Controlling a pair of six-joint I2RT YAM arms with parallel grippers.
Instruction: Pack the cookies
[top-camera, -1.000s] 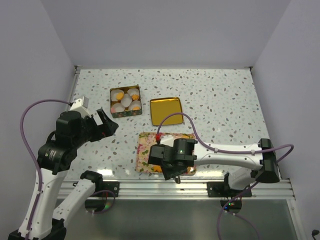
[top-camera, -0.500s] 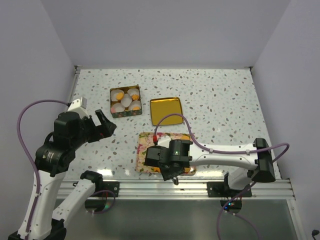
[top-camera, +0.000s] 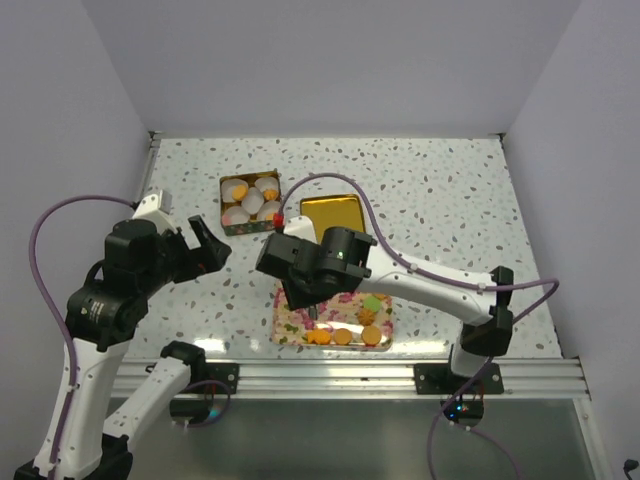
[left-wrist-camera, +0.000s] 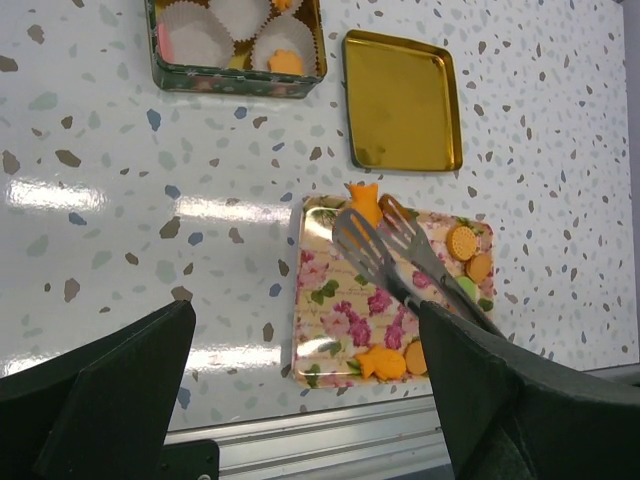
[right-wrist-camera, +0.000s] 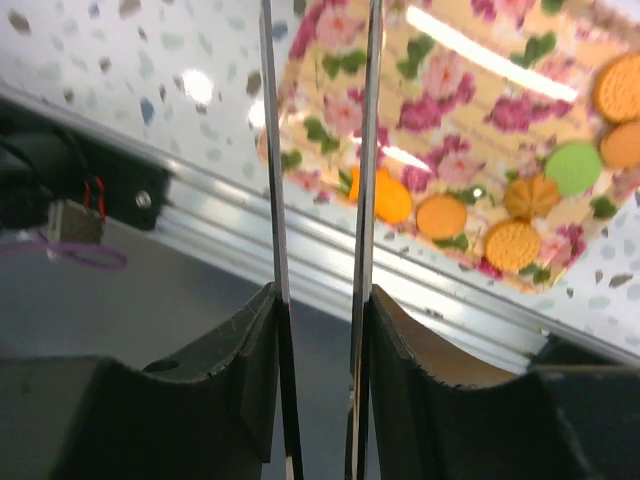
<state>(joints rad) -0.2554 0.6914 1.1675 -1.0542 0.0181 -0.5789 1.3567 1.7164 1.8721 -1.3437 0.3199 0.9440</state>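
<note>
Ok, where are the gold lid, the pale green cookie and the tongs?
gold lid (left-wrist-camera: 402, 100), left wrist view, centre of its flat face.
pale green cookie (right-wrist-camera: 573, 167), right wrist view, middle of its top.
tongs (left-wrist-camera: 362, 250), left wrist view, on a slotted blade.

A: Desk?
B: White speckled desk (top-camera: 450, 200), grey and brown flecks, glossy.
A: Walls?
B: Plain pale lilac-grey. Back wall (top-camera: 330, 60), left wall (top-camera: 60, 120) and right wall (top-camera: 590, 150) box the desk in on three sides.
A: Near edge?
B: Aluminium rail (top-camera: 330, 378) runs along it, with a dull grey metal sheet (top-camera: 330, 440) below.
A: Light?
B: Even. White glare patches (left-wrist-camera: 60, 195) on the desk, left wrist view.
</note>
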